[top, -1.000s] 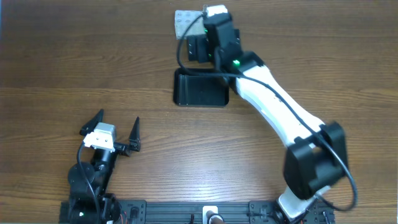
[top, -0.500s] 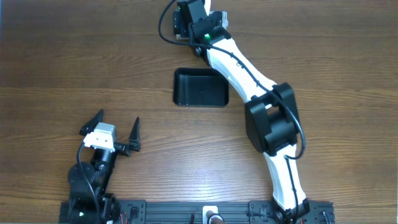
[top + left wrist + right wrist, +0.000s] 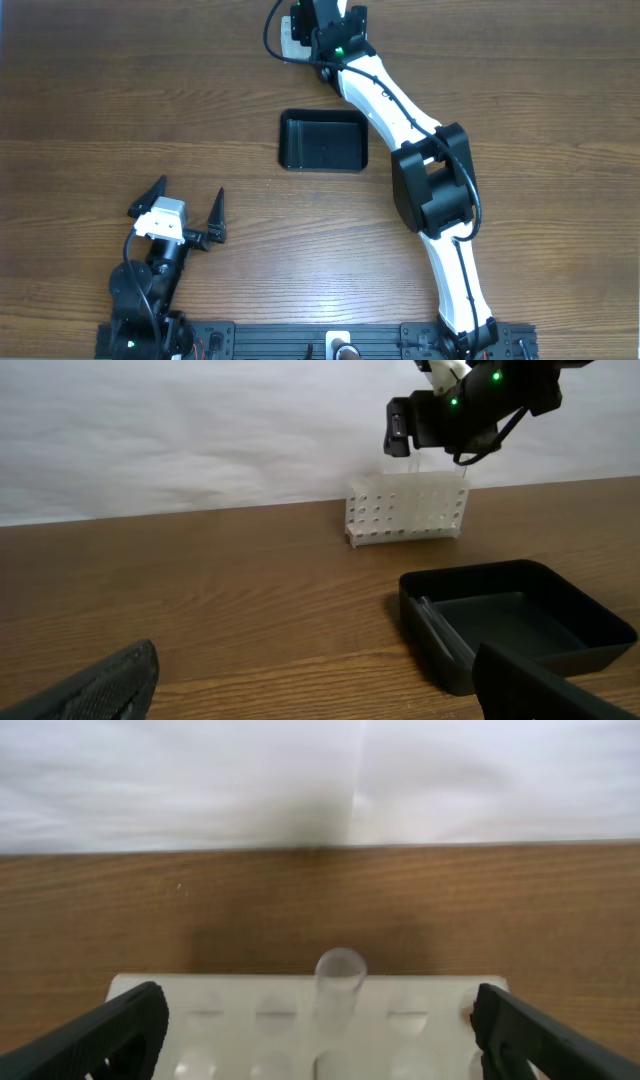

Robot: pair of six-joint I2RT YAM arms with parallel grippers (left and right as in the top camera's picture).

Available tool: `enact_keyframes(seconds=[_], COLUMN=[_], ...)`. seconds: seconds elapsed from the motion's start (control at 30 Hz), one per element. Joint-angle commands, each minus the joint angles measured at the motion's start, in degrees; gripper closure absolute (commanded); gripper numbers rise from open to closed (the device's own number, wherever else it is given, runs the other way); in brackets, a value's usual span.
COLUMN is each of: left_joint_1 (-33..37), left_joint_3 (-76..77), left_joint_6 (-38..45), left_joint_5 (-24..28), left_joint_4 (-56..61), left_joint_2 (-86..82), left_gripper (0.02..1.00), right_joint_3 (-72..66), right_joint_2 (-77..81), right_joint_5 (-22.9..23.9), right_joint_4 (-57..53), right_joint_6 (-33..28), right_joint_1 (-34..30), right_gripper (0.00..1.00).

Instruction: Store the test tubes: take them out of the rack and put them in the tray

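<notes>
Right wrist view: right claw (image 3: 320,1030) poised over a test tube (image 3: 340,975) standing in the rack (image 3: 230,1020).
Its fingers are spread wide, likely so they can straddle the clear upright tube before closing. The black tray (image 3: 284,140) sits near the rack on the counter (image 3: 100,100), seemingly placed for a short carry. The left claw (image 3: 190,187) sits open, well apart.

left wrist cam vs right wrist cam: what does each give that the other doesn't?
Left wrist: the black tray, the rack seen from its perforated side, and the right gripper above that rack. Right wrist: the rack's top from close up, with one clear tube standing upright in a hole, centred between the open fingers. Both: the white rack, the wooden table, the pale backdrop.
</notes>
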Motion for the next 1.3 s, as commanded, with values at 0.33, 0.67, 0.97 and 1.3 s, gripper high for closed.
enact_keyframes(seconds=[0.33,0.67,0.97,1.3], left_joint_1=[0.3,0.3,0.3,0.3], left_joint_3=[-0.3,-0.3,-0.3,-0.3], left_joint_6=[0.6,0.6,0.6,0.6], left_joint_5=[0.7,0.7,0.7,0.7], left_joint_4=[-0.1,-0.1,-0.1,-0.1], left_joint_2=[-0.3,-0.3,-0.3,-0.3], left_gripper=[0.018,0.018,0.018,0.020], right_joint_3=[1.2,1.2,1.2,1.2], right_joint_2=[2.6,2.6,2.6,2.6], right_joint_5=[-1.9,-2.0,-2.0,-1.8], right_joint_4=[1.4,1.5,1.4,1.2], right_joint_6=[-1.9,-1.9,-2.1,-2.1], right_joint_1=[-0.2,-0.2,-0.2,-0.6], right_gripper=[0.180,0.454,0.632,0.711])
